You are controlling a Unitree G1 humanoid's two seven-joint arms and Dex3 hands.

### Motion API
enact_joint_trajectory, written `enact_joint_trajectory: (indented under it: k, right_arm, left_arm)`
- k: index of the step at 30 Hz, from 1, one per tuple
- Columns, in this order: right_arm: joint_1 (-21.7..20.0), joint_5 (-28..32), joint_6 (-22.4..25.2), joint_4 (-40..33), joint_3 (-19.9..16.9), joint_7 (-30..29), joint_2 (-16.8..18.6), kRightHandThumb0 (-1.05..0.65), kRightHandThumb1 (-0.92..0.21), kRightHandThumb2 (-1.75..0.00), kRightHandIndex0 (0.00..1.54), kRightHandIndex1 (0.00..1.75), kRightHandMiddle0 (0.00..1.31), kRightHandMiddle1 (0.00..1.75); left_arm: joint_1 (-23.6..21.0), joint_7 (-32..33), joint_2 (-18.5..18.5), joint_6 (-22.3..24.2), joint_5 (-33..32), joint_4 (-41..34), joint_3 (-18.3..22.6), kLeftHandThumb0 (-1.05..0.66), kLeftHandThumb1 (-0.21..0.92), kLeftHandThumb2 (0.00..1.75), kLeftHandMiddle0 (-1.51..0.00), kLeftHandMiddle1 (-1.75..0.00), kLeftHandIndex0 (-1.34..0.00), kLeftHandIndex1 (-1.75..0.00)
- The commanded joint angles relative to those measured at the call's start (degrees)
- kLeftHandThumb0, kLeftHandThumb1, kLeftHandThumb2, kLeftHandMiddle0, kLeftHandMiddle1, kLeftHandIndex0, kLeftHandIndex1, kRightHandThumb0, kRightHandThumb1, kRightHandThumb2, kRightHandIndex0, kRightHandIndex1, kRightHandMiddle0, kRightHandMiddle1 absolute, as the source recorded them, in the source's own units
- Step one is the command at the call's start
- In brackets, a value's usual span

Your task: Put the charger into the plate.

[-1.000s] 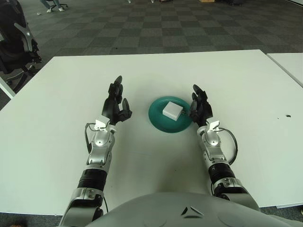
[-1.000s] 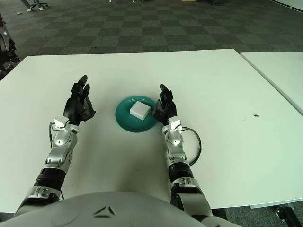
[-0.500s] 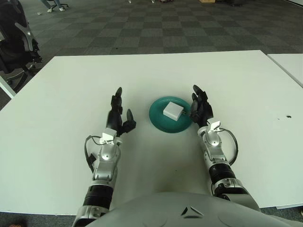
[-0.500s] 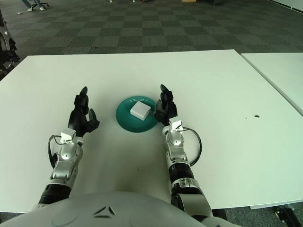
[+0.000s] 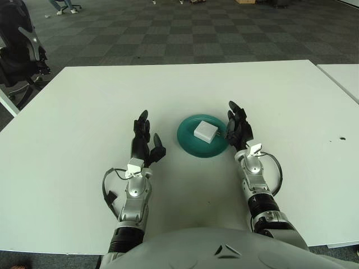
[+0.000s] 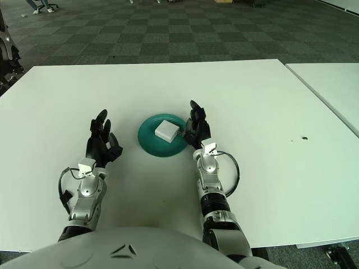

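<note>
A white square charger (image 5: pixel 204 131) lies inside the teal plate (image 5: pixel 189 144) near the middle of the white table (image 5: pixel 84 101). My right hand (image 5: pixel 236 126) stands just to the right of the plate, fingers spread and empty, close to its rim. My left hand (image 5: pixel 145 143) is well left of the plate, fingers up and relaxed, holding nothing.
A second white table (image 5: pixel 343 75) stands at the far right. A small dark speck (image 5: pixel 342 137) marks the table's right side. A black office chair (image 5: pixel 21 50) shows at the far left, off the table. Checkered carpet lies beyond the far edge.
My left hand and forearm have pulled back toward my body and shifted right, closer to the plate. The right hand, the plate and the charger stay where they were.
</note>
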Motion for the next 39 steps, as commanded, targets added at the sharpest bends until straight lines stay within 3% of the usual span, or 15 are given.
enact_joint_trajectory:
  k: [1,17,39]
  right_arm:
    - [9.2,-0.5,-0.1,10.2,-1.4,-3.0,-2.1,-0.83,-0.92,-0.97,0.11,0.0,0.0,0.42]
    - [10.8,-2.1,-5.2,4.0,0.8,-3.5,-3.7,-0.85,-0.92,-1.02,0.04,0.0,0.0,0.39]
    - [12.0,-2.5,-6.4,1.2,2.7,-3.6,-4.3,-0.82,-0.92,-1.05,0.09,0.01,0.0,0.45]
  left_arm:
    - [-0.5,0.6,0.5,-1.8,1.6,2.7,-0.2,-0.94,0.92,1.11,-0.25,-0.01,0.0,-0.65]
    - [-0.7,-1.8,0.8,-2.7,0.2,6.3,-0.7,-0.96,0.92,1.17,-0.03,0.0,0.0,-0.41]
    - [0.7,-5.5,1.5,-5.6,-3.2,8.1,-0.2,-0.92,0.92,1.17,-0.06,-0.02,0.0,-0.35]
